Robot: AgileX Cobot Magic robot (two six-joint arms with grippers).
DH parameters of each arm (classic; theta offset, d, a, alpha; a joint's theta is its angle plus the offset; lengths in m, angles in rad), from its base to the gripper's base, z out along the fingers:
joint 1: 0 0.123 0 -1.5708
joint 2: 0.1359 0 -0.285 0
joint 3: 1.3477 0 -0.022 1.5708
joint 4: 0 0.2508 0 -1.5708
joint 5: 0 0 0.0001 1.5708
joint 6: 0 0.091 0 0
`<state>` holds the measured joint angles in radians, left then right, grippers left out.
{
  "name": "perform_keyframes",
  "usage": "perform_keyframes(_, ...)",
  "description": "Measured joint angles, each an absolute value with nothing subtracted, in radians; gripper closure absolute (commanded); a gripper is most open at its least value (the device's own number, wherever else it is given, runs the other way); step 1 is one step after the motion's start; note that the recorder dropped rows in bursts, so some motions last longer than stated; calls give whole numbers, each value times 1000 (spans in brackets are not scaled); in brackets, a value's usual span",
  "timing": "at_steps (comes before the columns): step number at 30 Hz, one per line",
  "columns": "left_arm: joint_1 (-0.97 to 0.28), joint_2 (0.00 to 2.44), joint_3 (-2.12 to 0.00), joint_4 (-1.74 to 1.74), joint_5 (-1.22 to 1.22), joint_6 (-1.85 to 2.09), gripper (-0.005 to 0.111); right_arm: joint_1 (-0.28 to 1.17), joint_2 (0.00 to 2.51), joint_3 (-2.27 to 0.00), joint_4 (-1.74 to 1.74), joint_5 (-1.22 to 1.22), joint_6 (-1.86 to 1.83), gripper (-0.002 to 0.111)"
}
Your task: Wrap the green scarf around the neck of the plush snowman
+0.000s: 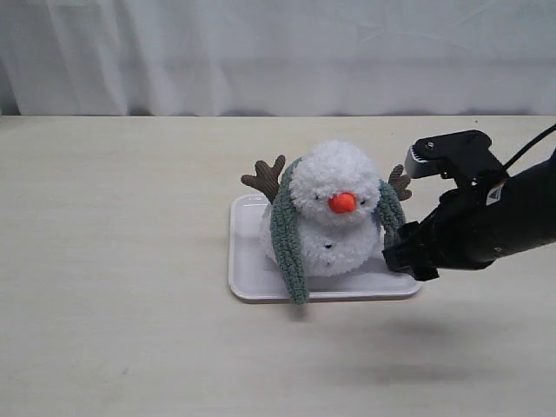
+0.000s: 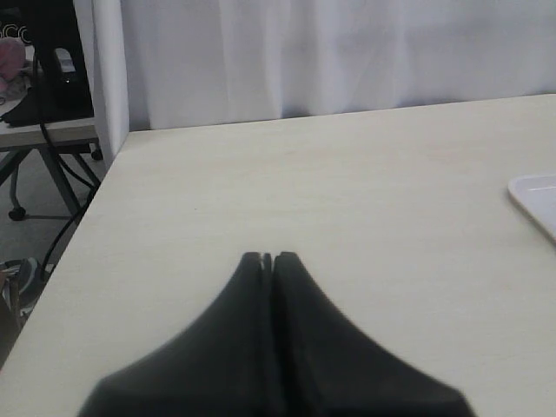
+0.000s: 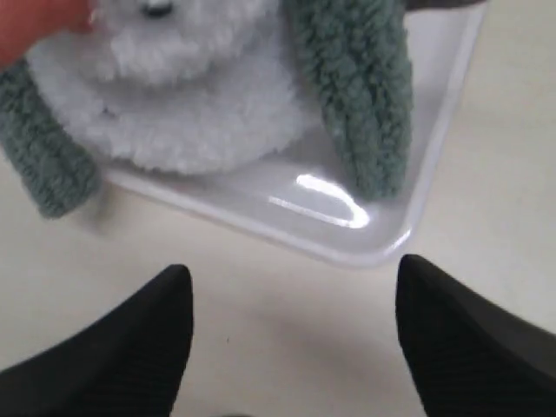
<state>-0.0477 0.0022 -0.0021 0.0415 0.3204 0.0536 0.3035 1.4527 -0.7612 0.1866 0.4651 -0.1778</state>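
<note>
The plush snowman (image 1: pixel 334 217) sits upright on a white tray (image 1: pixel 248 282), orange nose facing the front. The green scarf (image 1: pixel 287 234) runs behind its neck, and one end hangs down each side of the body. The longer left end reaches past the tray's front rim. My right gripper (image 1: pixel 401 256) hovers at the tray's right front corner, just beside the shorter scarf end (image 3: pixel 360 95). In the right wrist view this gripper (image 3: pixel 294 268) is open and empty over bare table, with the snowman (image 3: pixel 191 113) beyond it. My left gripper (image 2: pixel 268 258) is shut and empty, far from the snowman.
The tray's corner (image 2: pixel 534 193) shows at the edge of the left wrist view. A white curtain (image 1: pixel 278 52) hangs behind the table's far edge. Past the table's left edge is a cluttered stand (image 2: pixel 43 87).
</note>
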Motion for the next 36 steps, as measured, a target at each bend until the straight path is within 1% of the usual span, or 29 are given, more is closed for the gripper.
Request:
perform_keyframes(1, -48, 2, -2, 42, 320, 54, 107, 303, 1477, -733, 189, 358, -193, 45)
perform_keyframes(7, -48, 2, -2, 42, 320, 54, 107, 300, 1645, -723, 191, 140, -254, 45)
perform_keyframes(15, -48, 2, -2, 42, 320, 54, 107, 300, 1806, -723, 194, -79, -298, 55)
perform_keyframes(17, -48, 2, -2, 42, 320, 54, 107, 300, 1827, -723, 198, -98, -298, 63)
perform_keyframes(23, -48, 2, -2, 42, 320, 54, 107, 300, 1829, -723, 200, -91, -294, 101)
perform_keyframes(24, -48, 2, -2, 42, 320, 54, 107, 300, 1822, -723, 200, -79, -294, 104)
perform_keyframes(29, -48, 2, -2, 42, 320, 54, 107, 300, 1750, -723, 200, 7, -294, 104)
perform_keyframes(36, -48, 2, -2, 42, 320, 54, 107, 300, 1637, -723, 218, 198, -227, 104)
